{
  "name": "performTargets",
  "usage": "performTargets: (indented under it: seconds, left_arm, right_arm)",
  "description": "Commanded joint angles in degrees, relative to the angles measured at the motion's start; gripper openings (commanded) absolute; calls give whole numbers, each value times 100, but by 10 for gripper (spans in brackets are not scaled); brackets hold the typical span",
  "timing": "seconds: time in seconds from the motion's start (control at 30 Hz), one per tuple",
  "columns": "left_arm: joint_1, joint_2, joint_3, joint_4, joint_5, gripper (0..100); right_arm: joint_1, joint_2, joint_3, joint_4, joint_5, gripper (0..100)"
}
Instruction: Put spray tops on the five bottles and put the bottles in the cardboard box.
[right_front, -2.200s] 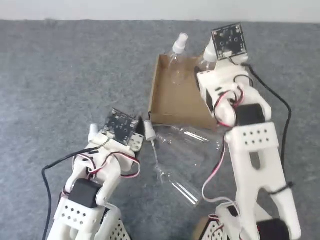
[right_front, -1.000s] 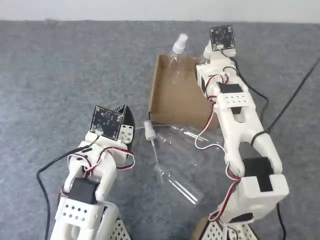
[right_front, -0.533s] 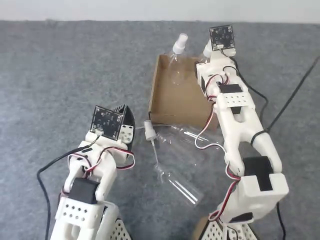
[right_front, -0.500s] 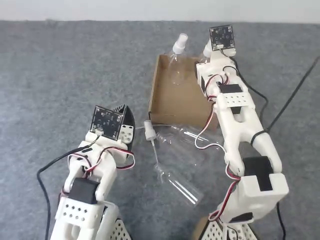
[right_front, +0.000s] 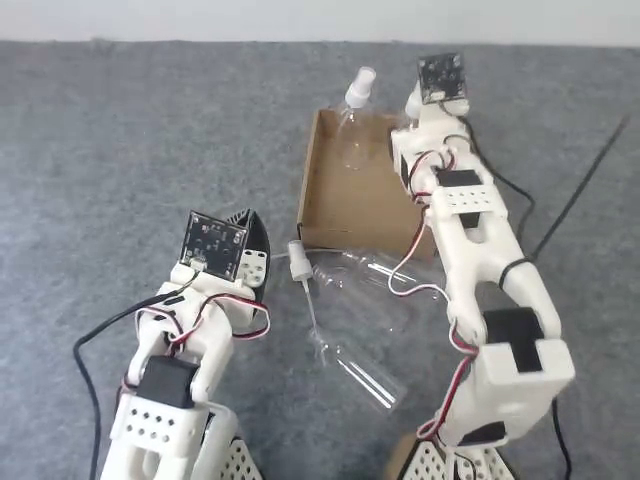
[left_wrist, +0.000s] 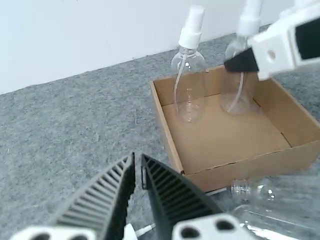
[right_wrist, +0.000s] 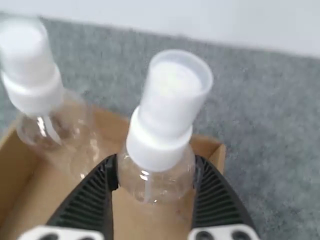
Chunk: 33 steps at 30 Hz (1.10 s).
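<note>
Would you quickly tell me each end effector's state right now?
Left end effector: closed, empty.
Right end effector: closed on clear plastic bottle with white spray top.

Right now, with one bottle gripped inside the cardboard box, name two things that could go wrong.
1. The gripped bottle, in the right gripper, sits close beside the standing bottle; letting go off-balance could topple both.
2. Uncapped bottles lie beside the near wall of the cardboard box; a retreating arm might roll them away.
</note>
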Motion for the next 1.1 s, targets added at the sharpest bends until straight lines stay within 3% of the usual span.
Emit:
performTargets:
  seconds: [0.0,0.43,0.7,1.07]
  left_arm:
    - [-35,-141,-40,-149,79,12]
    - [-35,-141,-40,-149,79,12]
    - [-35,-141,-40,-149,79,12]
    - [-35,-141,-40,-149,70,12]
  right_arm:
    - [-31,-4,-273,-136,-70,105]
    - [-40,48,-281,-145,-62,110]
    - [-40,48,-264,-145,-70,255]
    - [-180,-13,-352,-127,-26,262]
